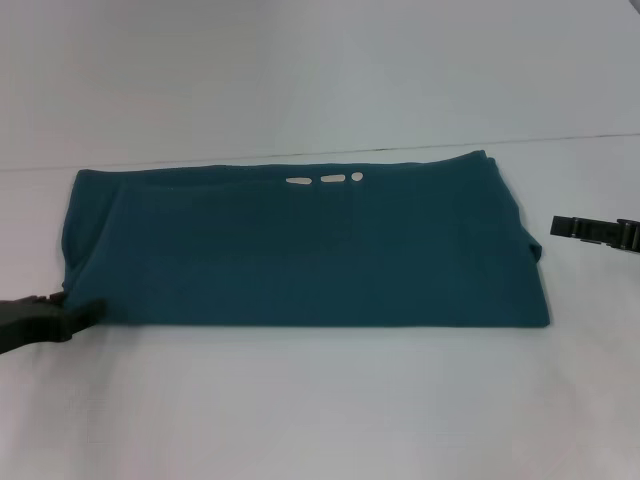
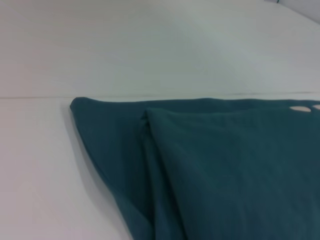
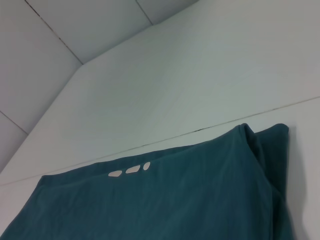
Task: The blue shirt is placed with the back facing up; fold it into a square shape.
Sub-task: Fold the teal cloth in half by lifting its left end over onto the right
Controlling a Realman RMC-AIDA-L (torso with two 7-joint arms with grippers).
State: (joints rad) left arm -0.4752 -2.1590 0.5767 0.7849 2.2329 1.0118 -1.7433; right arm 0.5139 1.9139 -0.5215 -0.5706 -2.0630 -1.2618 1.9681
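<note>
The blue shirt (image 1: 300,250) lies flat on the white table (image 1: 320,410), folded into a wide rectangle with its plain side up. Three small white marks (image 1: 325,180) show near its far edge. My left gripper (image 1: 88,314) rests low at the shirt's near left corner, its tip over the fabric edge. My right gripper (image 1: 558,227) hovers just off the shirt's right edge, apart from the cloth. In the left wrist view the shirt (image 2: 225,170) shows layered folds at its left end. The right wrist view looks along the shirt (image 3: 175,205) from its right end.
Bare white table surface (image 1: 320,90) surrounds the shirt on all sides. A thin seam line (image 1: 560,138) runs across the table behind the shirt's far edge. A white panelled wall (image 3: 45,45) stands beyond the table.
</note>
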